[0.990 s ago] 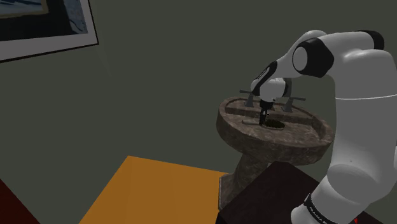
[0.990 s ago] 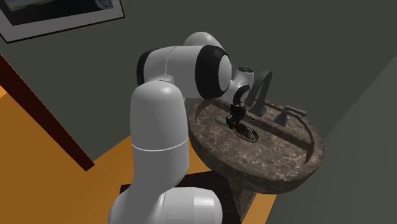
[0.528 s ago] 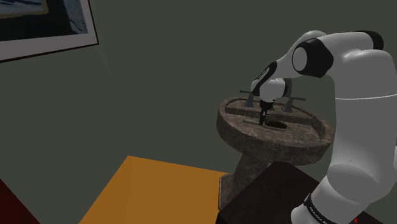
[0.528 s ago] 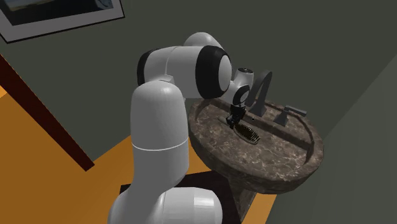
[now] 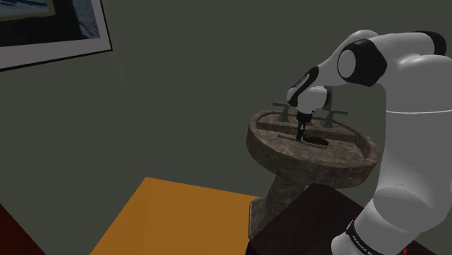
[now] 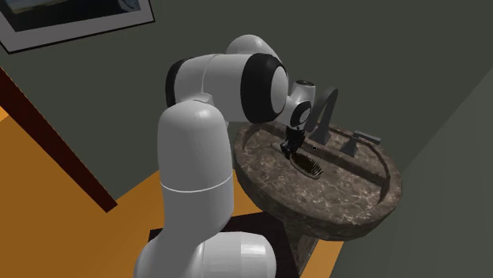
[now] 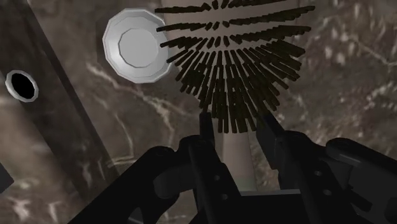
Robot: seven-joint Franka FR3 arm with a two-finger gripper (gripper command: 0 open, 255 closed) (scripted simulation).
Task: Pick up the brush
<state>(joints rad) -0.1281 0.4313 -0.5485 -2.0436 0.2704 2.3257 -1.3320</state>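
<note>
A brush with dark bristles (image 7: 235, 70) and a pale handle (image 7: 235, 156) sits between my gripper's (image 7: 236, 124) black fingers, which clasp the handle from both sides. Seen from the shoulder, the gripper (image 5: 300, 135) points down into the mottled brown sink (image 5: 290, 156), and the brush (image 5: 314, 140) sticks out from it just above the basin. In the second exterior view the brush (image 6: 310, 166) hangs slanted under the gripper (image 6: 292, 147), over the basin floor (image 6: 340, 178).
A silver drain (image 7: 135, 46) lies in the basin close beside the bristles. A dark faucet (image 6: 325, 114) and a tap handle (image 6: 359, 140) stand at the sink's back rim, against the grey wall. Orange floor (image 5: 166, 217) spreads below.
The brush has come up off the basin floor with the gripper, and the arm's upper links have risen slightly. The fingers stay closed on the handle.
</note>
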